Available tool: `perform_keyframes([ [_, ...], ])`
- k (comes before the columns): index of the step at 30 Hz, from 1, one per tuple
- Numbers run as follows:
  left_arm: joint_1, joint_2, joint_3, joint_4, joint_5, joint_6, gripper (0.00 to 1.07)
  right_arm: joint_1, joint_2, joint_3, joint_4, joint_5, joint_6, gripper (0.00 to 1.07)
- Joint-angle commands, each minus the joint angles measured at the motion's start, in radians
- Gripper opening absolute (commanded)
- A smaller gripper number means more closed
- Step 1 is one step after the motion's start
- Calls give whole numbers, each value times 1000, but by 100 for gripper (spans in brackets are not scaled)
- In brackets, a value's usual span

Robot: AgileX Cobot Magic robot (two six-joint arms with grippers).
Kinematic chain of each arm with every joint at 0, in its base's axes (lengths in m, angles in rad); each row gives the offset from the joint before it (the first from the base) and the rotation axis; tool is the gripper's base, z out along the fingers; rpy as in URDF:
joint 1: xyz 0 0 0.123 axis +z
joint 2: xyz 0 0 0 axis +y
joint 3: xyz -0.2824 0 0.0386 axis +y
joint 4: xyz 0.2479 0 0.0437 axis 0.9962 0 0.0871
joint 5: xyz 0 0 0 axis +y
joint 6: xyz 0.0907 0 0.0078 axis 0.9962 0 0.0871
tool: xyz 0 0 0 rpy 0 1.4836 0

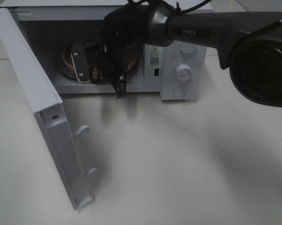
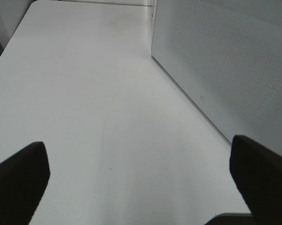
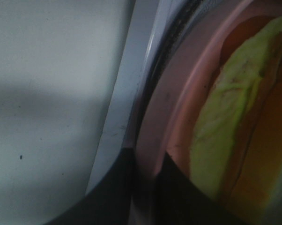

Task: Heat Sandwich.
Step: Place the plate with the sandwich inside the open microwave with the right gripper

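Fingers (image 3: 114,201) of the right gripper (image 3: 146,199) are clamped on the rim of the pink plate (image 3: 178,89), one dark pad on each side of it, as the right wrist view shows close up. On that plate lies the sandwich (image 3: 227,117), its pale yellow-green filling showing beside a tan-orange crust. In the high view this gripper is reached into the cavity of the white microwave (image 1: 183,28), at the near edge of the plate. The arm's dark wrist covers much of the plate there, so the sandwich cannot be made out from that camera. Plate and sandwich sit inside the cavity, about in its middle; whether the plate rests on the floor of the oven or is lifted cannot be told. The door (image 1: 42,108) is swung wide open to the left, with two hooks on its free edge. Right of the cavity is the control panel with a round knob (image 1: 183,71). The microwave stands on the white desk (image 1: 178,164). The left gripper (image 2: 141,187) has its fingers spread wide apart and grips nothing; it is above the desk, beside a white perforated panel (image 2: 225,61).
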State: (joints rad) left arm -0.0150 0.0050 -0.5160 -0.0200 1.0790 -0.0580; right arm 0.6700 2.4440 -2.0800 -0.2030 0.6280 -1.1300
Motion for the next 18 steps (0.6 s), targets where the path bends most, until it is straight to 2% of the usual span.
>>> perform_keyframes([
  [1,5,-4,1,-6,-4,-5,98,11,-11,-13,5,-3,-47,9],
  [7,5,-4,1,-6,-4,-5,98,11,-13,-13,29,7,-47,13],
  [10,5,-4,1,-6,-4,-5,98,11,-33,2,29,16,-28,23],
  [11,5,-4,1,-6,-4,-5,98,11,-33,2,29,16,-28,23],
  [12,5,-4,1,-6,-4,-5,98,11,-49,23,26,8,-28,32],
  [15,5,-4,1,-6,-4,-5,98,11,-69,46,26,2,-12,46],
  [16,5,-4,1,-6,-4,-5,98,11,-69,46,26,2,-12,46],
  [18,5,-4,1,-6,-4,-5,98,9,-84,72,27,-6,14,59],
])
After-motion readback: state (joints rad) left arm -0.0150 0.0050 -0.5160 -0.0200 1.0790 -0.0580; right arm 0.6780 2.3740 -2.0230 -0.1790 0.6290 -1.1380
